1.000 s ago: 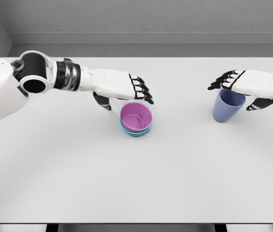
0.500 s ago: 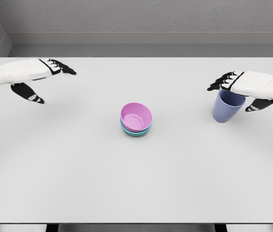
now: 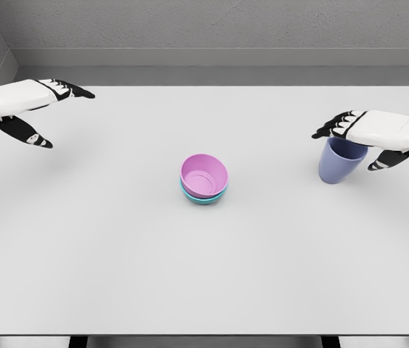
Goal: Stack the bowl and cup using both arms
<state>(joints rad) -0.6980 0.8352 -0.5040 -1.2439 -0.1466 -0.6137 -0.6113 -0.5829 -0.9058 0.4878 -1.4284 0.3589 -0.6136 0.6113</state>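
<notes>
A pink bowl point(image 3: 204, 174) sits nested in a teal bowl point(image 3: 206, 200) at the middle of the white table point(image 3: 190, 275). A blue cup point(image 3: 339, 165) stands upright at the right. My right hand point(image 3: 346, 150) hovers right over the cup's rim, fingers stretched out across it and the thumb a little off its right wall, so it reads as open. My left hand point(image 3: 67, 119) is at the far left, well away from the bowls, fingers spread and holding nothing.
The table's back edge stands a little away from a grey wall point(image 3: 219, 29). Its front edge runs along the bottom of the picture.
My left hand has let go of the pink bowl, now nested in the teal one, and drawn back to the far left. The right hand and cup have barely moved.
</notes>
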